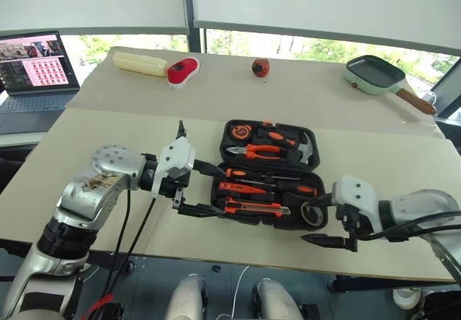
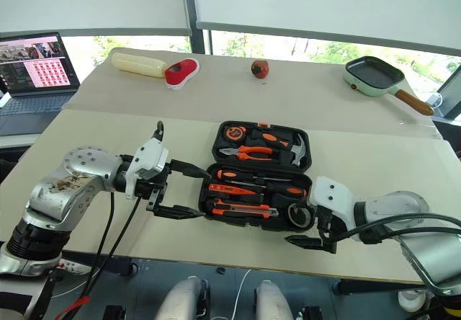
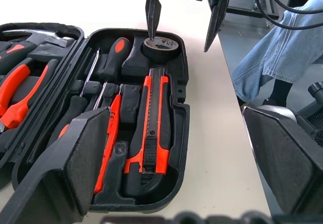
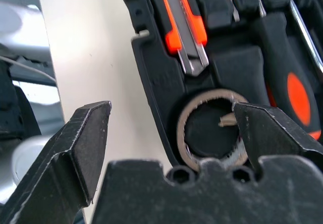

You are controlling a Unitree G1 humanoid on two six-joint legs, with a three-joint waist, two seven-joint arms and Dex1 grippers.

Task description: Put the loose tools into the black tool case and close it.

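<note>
Right gripper (image 1: 333,223) nearest, jaws spread and empty, at the near right corner of the open black clamshell tool case (image 1: 216,194); small dark tape roll (image 1: 312,214) seated there. Left gripper (image 1: 205,188) empty at the case's left end. Lid hinge lies along the far side, so closing falls to either arm

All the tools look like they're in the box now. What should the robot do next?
Probably lift the right gripper clear of the tape roll, then shut the lid. The tape sits in the case, both grippers are open, and the lid lies flat open.
</note>
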